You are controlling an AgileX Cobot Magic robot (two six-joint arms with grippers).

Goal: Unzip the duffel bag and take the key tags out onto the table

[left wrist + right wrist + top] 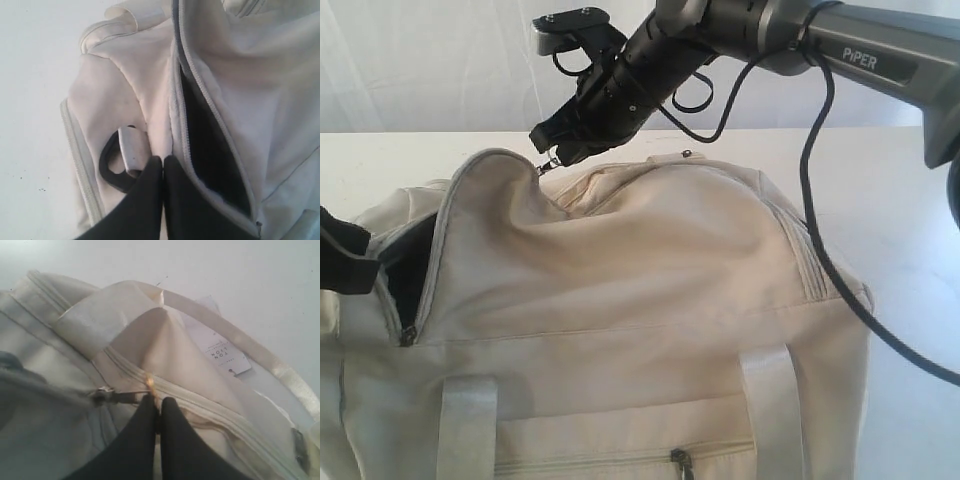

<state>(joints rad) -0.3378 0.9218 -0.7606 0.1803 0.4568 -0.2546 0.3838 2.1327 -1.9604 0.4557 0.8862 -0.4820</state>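
Plain white backdrop (pixel 420 60) behind, in soft, even light.

Cream duffel bag (pixel 650 260) with grey zipper (pixel 438 245), dark lining (pixel 410 262), pale straps (pixel 770 400), on a white table (pixel 910 250).

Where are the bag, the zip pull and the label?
bag (pixel 650 270): exterior view, on its front cloth.
zip pull (pixel 120 398): right wrist view, on the metal tab.
label (pixel 221 351): right wrist view, on its printed middle.

Light is bright, flat, washed-out — white table (pixel 400 160) nearly blown out, soft shadows in the duffel bag (pixel 650 260) folds, its dark opening underexposed — both wrist views soft, close foreground blurred, right wrist view hazy.
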